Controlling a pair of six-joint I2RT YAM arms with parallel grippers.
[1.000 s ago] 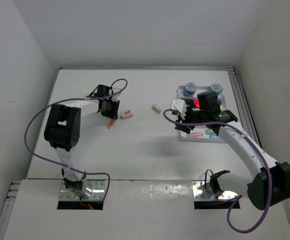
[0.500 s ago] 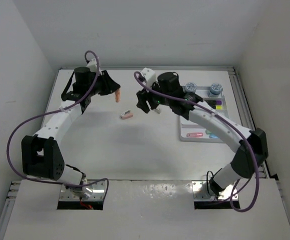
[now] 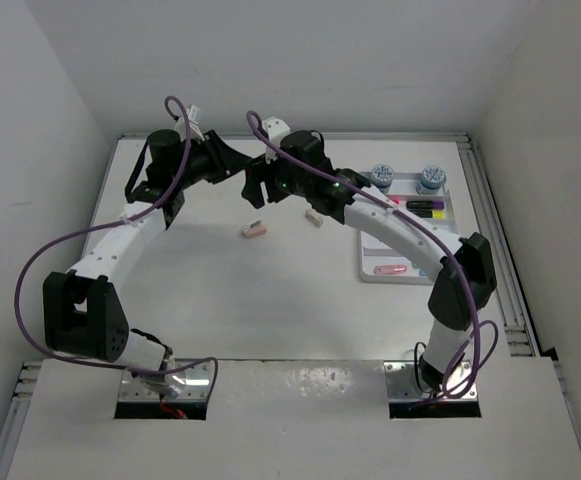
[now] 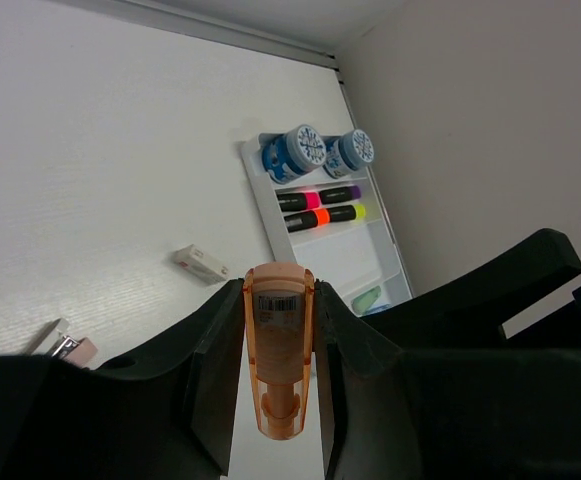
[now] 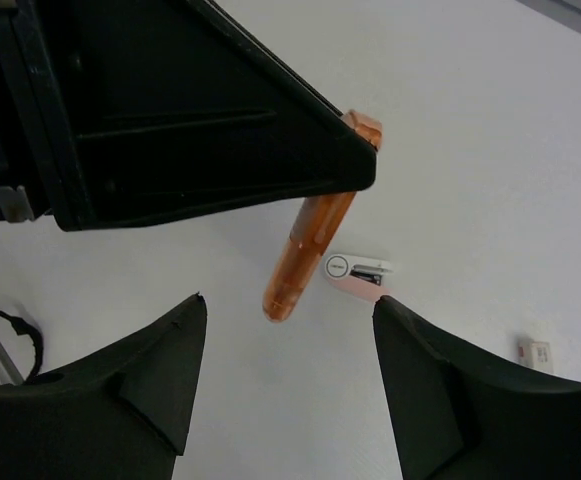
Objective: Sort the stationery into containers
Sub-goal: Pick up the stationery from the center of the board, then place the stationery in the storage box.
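Currently the white table [image 3: 270, 300] carries all the loose items. The left arm [image 3: 120, 238] and right arm [image 3: 400, 232] both reach over its far-middle part, and their wrists meet nose to nose above the surface. A flat white rectangular tray [image 3: 370, 262], divided into shallow rows, lies at the far right, well apart from that meeting point.

Left gripper [image 4: 278, 340]: the jaws are narrow and clamped on a translucent orange stub [image 4: 278, 350] with a barcode label. The stub is off the table, and its thinner end pokes out past the fingertips.

Right gripper [image 5: 288, 310]: the jaws are wide with nothing between the pads. In the right wrist view the orange stub hangs out from under the left gripper's black finger. Its free end lies between the two right fingers and touches neither.

Tray contents, from the left wrist view:
- Two round blue-white pots [image 4: 295, 150] stand side by side in the far row.
- Four short black markers [image 4: 300, 217] lie in the next two rows, pink and purple ends in one and orange and yellow ends in the other.
- A green stub [image 4: 367, 298] lies in a nearer row.
- The top view shows a pink stub [image 3: 391, 269] in the nearest row.

Loose on the table:
- A small pale pink piece [image 3: 255, 231] with a metal part lies near the two grippers.
- A tiny beige block [image 3: 315, 216] lies between that piece and the tray, touching neither.
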